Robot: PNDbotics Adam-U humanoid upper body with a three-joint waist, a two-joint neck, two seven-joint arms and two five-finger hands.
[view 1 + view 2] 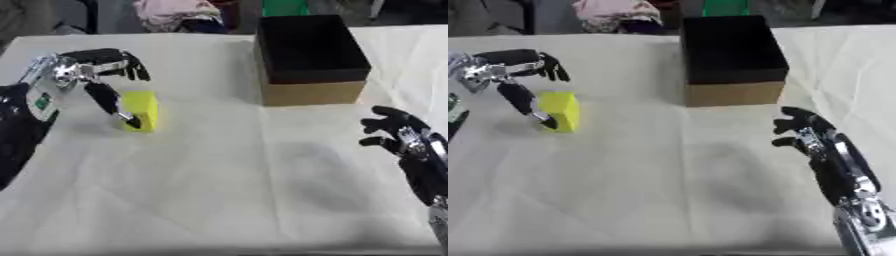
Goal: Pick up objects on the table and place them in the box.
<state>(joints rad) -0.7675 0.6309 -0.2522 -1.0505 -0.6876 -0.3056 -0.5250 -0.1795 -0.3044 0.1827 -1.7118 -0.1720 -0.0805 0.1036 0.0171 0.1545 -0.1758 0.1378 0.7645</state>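
Observation:
A yellow block (143, 110) stands on the white table (227, 190) at the left. My left hand (92, 72) is spread open just left of and above it, thumb reaching down along the block's near left side, fingers extended past its far side. Whether the thumb touches the block I cannot tell. An open cardboard box (308, 57) with a black inside stands at the back, right of centre. My right hand (811, 135) hovers open near the right edge, in front of the box, holding nothing.
Pink cloth (175, 12) and a green thing (284, 7) lie beyond the table's far edge. The white cover is wrinkled across the wide stretch between the block and my right hand.

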